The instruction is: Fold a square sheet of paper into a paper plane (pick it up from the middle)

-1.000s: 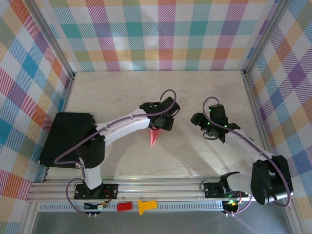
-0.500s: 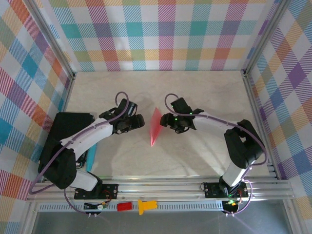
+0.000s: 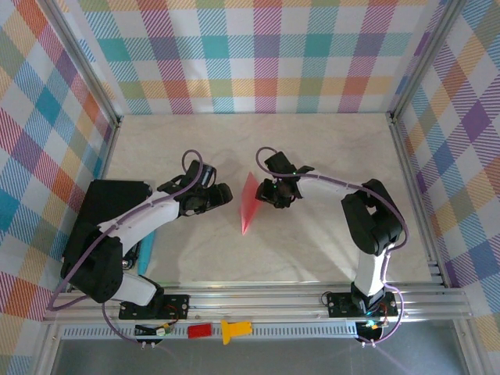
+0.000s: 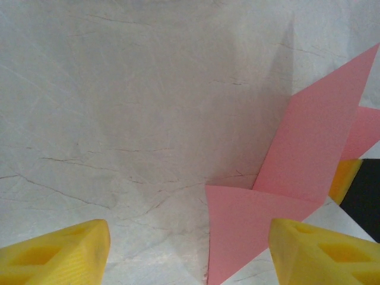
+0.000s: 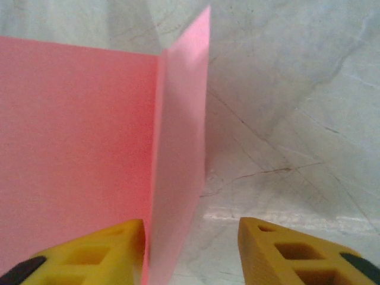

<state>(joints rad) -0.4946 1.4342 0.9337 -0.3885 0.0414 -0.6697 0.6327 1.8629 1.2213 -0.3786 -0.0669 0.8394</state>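
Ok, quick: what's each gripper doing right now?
Left gripper: open, fingers empty, beside the salmon-pink folded paper.
Right gripper: open, fingers either side of the paper's raised flap, not clamped on it.

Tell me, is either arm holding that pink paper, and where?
Neither yet: the right tool straddles an upright flap of the paper plane, jaws apart; the left tool stands open beside it.

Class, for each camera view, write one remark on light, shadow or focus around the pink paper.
Top external: even light, with the folded pink paper looking a little soft. Left wrist: a soft grey shadow falls on the table beside the raised flap; the near yellow fingers look soft. Right wrist: the paper sits close and slightly grainy, its upright flap paler.
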